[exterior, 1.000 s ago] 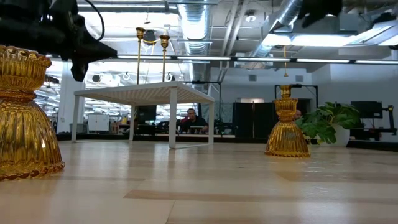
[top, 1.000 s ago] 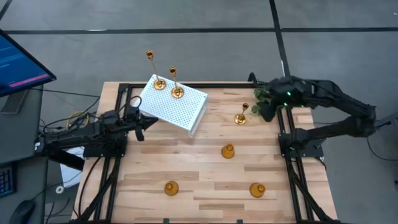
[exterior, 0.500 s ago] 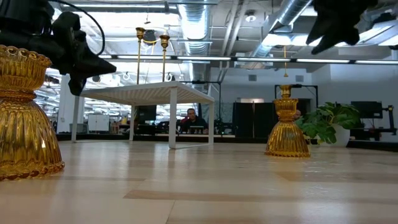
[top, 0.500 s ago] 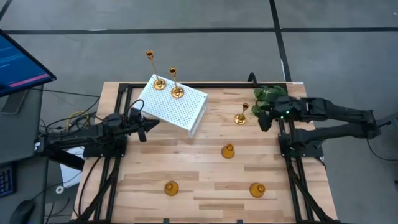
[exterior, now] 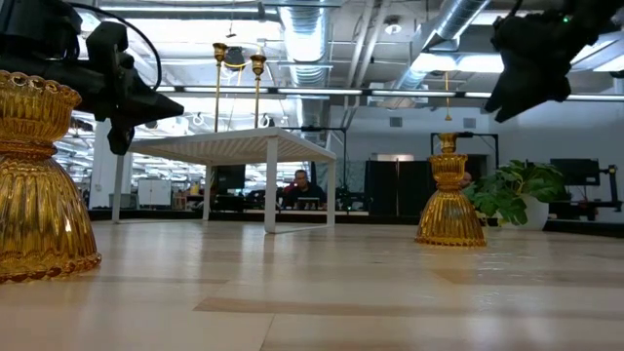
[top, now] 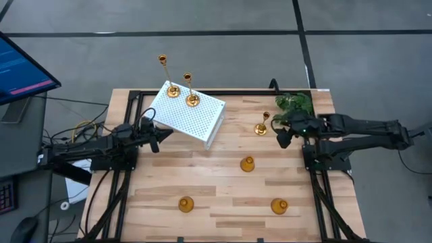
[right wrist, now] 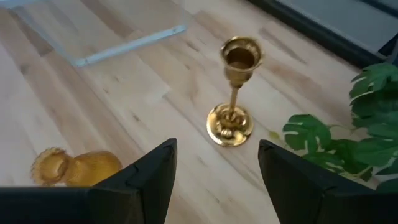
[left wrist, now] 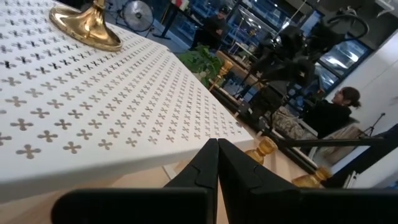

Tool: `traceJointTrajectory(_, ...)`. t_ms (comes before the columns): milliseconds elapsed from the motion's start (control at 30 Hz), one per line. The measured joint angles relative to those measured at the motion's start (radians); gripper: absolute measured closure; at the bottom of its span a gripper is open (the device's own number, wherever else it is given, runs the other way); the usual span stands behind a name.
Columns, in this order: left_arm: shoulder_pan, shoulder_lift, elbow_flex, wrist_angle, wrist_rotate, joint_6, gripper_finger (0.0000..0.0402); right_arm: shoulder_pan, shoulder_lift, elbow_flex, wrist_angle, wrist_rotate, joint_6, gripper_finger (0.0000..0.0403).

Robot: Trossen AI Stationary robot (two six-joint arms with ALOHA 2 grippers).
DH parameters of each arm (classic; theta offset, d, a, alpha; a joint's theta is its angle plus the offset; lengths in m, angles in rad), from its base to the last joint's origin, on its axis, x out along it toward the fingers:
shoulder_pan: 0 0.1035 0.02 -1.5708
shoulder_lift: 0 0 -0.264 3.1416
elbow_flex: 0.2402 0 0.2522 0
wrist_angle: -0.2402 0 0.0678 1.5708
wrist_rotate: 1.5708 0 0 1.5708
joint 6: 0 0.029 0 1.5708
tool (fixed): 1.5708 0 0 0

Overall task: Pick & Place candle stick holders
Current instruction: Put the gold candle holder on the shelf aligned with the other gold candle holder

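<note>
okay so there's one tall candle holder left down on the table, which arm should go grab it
Right. The right gripper hangs open just beside the tall candle holder near the plant, which sits centred in its wrist view. The left gripper is shut, across the table by the white perforated stand.

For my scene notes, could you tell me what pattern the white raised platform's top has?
The white platform is perforated with a regular grid of small cross-shaped cutouts, clearest in the left wrist view.

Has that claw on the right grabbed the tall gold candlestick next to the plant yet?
Apart. The right wrist view shows the right gripper open, bare wood between its fingers and the tall candle stick holder standing free beside the plant.
</note>
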Motion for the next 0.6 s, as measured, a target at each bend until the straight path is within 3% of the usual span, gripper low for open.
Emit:
traceJointTrajectory(367,0.000,0.000,0.000,0.004,-0.029,-0.024,0.0393,0.000,-0.229,-0.233,0.171,0.028,0.046,0.0171)
traceJointTrajectory(600,0.000,0.000,0.000,0.016,-0.029,0.034,0.0394,0.000,-0.249,-0.321,0.271,0.014,0.045,0.0143)
